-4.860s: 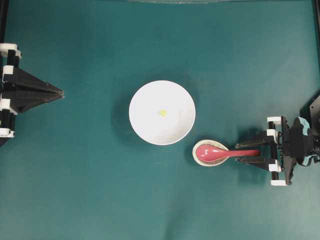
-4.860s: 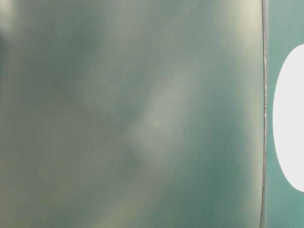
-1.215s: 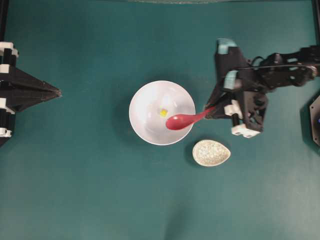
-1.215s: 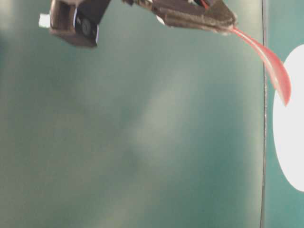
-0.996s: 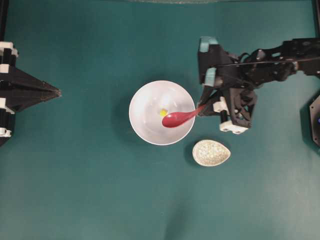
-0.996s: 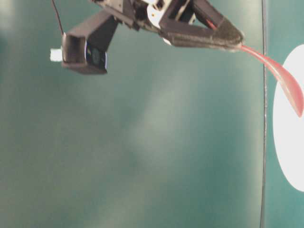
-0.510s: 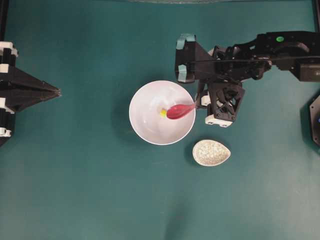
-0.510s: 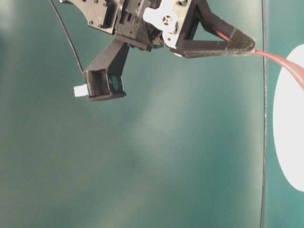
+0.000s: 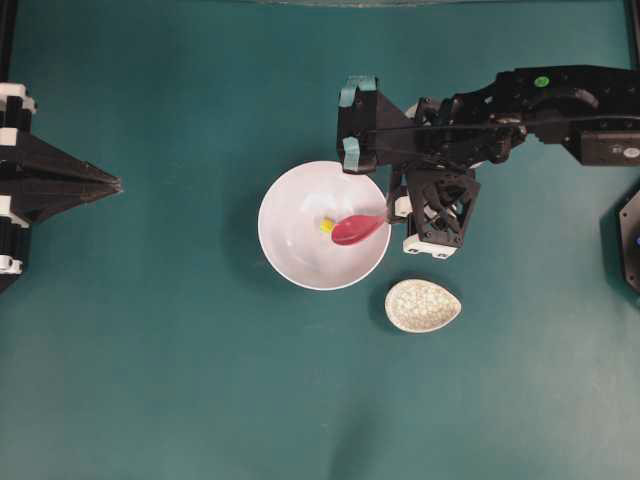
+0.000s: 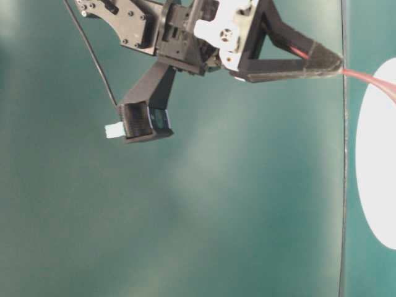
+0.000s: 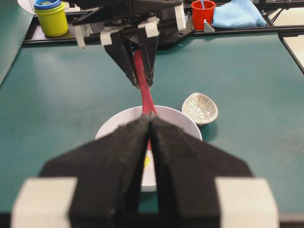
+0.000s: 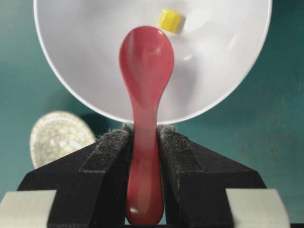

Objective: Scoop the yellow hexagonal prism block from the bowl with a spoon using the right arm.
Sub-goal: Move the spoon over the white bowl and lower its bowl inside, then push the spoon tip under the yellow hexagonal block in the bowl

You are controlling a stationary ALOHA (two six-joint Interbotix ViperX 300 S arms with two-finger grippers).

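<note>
The white bowl (image 9: 290, 262) sits mid-table with the tiny yellow hexagonal prism block (image 9: 325, 226) inside it. My right gripper (image 9: 392, 212) hangs over the bowl's right rim, shut on the handle of the red spoon (image 9: 351, 229). The scoop is inside the bowl, its tip right beside the block. In the right wrist view the spoon (image 12: 146, 61) points at the block (image 12: 170, 21), which lies just past the scoop's tip in the bowl (image 12: 228, 66). My left gripper (image 9: 116, 184) rests shut and empty at the table's left edge.
A speckled beige spoon rest (image 9: 422, 305) lies empty on the green mat, below and right of the bowl. Beyond the table's far edge in the left wrist view stand a yellow cup (image 11: 51, 20), a red cup (image 11: 203, 13) and a blue cloth (image 11: 237, 15).
My right gripper has moved left over the bowl's rim, and the spoon's scoop has been lifted from the spoon rest into the bowl up to the block. The left arm has not moved.
</note>
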